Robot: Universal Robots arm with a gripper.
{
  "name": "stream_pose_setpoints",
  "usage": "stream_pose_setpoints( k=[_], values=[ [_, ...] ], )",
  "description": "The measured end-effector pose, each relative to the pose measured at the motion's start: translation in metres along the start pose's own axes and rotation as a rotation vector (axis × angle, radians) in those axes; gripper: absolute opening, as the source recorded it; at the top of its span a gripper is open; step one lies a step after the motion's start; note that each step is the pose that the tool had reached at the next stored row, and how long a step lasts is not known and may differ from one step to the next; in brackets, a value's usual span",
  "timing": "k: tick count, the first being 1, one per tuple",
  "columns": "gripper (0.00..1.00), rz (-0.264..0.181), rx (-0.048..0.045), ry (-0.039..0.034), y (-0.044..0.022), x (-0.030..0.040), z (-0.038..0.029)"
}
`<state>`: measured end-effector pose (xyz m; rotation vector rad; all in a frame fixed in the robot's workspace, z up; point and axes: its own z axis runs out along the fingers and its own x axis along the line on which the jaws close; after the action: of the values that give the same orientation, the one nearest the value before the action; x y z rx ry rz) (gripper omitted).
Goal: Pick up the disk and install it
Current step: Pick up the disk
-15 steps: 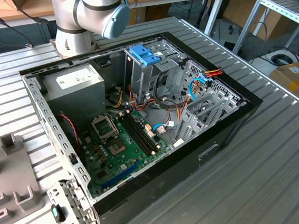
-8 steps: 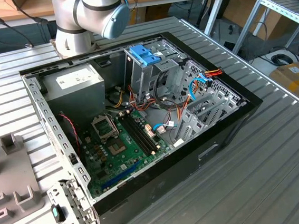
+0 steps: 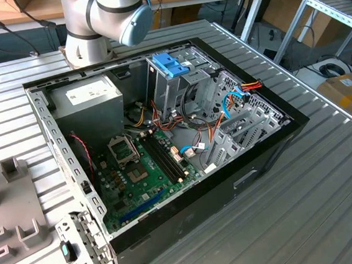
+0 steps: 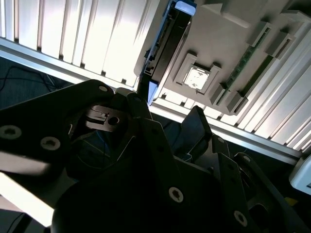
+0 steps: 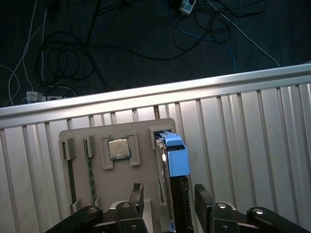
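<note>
Your gripper point(image 5: 169, 190) is hanging half open and gripping nothing, with its fingers either side of the disk point(image 5: 176, 156). The disk is standing on edge in the grey holder point(image 5: 121, 180), which in the exterior view is lying at eight o'clock from the computer case point(image 3: 190, 215).

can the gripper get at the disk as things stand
Likely yes: the disk stands on edge in the grey holder, and the gripper has open jaws either side of it, nothing between.
</note>
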<state>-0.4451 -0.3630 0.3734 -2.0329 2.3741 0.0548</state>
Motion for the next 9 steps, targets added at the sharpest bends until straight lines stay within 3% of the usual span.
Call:
stream_pose_setpoints(
  k=[9],
  values=[
    [0.54,0.000,0.0000,0.0000,0.0007,-0.0010,0.0045]
  ],
)
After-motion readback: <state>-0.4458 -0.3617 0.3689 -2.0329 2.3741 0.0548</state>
